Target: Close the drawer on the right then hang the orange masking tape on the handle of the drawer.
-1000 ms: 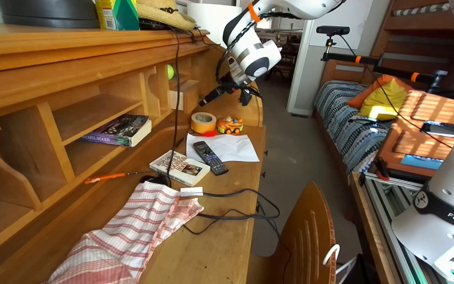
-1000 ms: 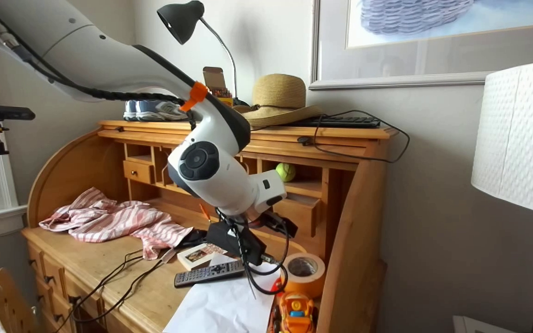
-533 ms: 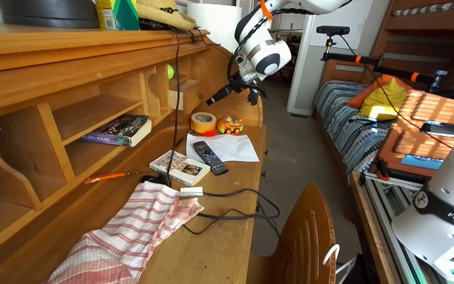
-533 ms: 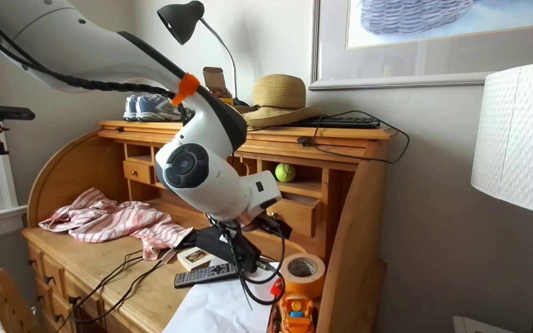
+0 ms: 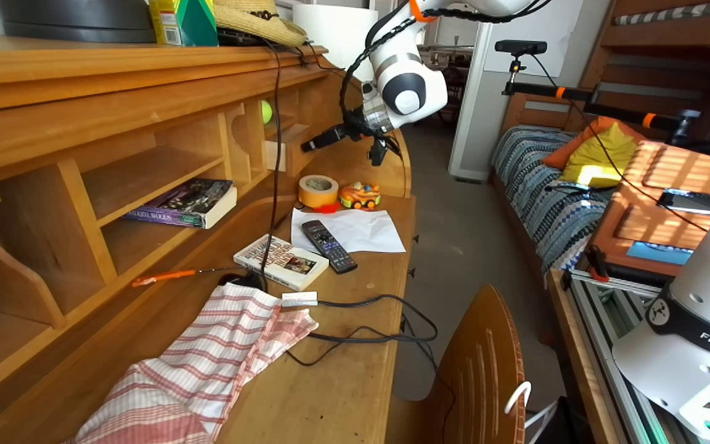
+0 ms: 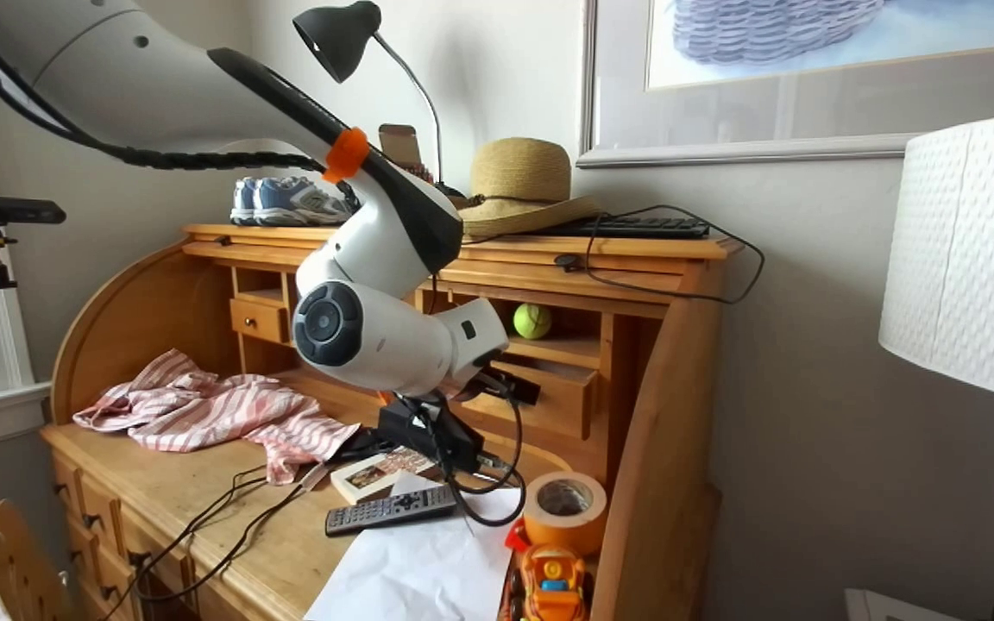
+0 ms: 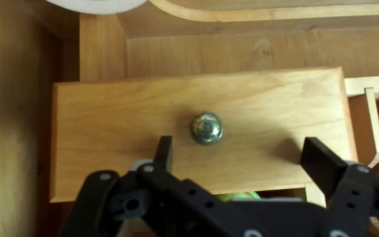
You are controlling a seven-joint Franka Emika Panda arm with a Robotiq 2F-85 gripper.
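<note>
The light wooden drawer (image 6: 568,404) is pulled partly out of the desk's upper right compartment; its pale side (image 5: 275,155) shows. Its front (image 7: 258,102) fills the wrist view, which stands upside down. The handle, a round dark metal knob (image 7: 206,128), is hidden behind my gripper in both exterior views. My gripper (image 7: 238,148) is open and empty, fingers toward the drawer front, with the knob nearer the left finger. In an exterior view the gripper (image 5: 307,146) is at the drawer; I cannot tell whether it touches. The orange masking tape (image 5: 318,192) (image 6: 566,516) lies flat on the desk below the drawer.
An orange toy car (image 5: 360,196) stands beside the tape. White paper (image 6: 428,561), a remote (image 6: 389,511) and a book (image 5: 282,262) lie on the desk. A tennis ball (image 6: 531,321) sits above the drawer. The desk's side wall (image 6: 661,448) stands right of it.
My gripper first drew back from the drawer a little, then moved up and toward its front, covering the knob in the exterior views. The drawer and tape have not moved.
</note>
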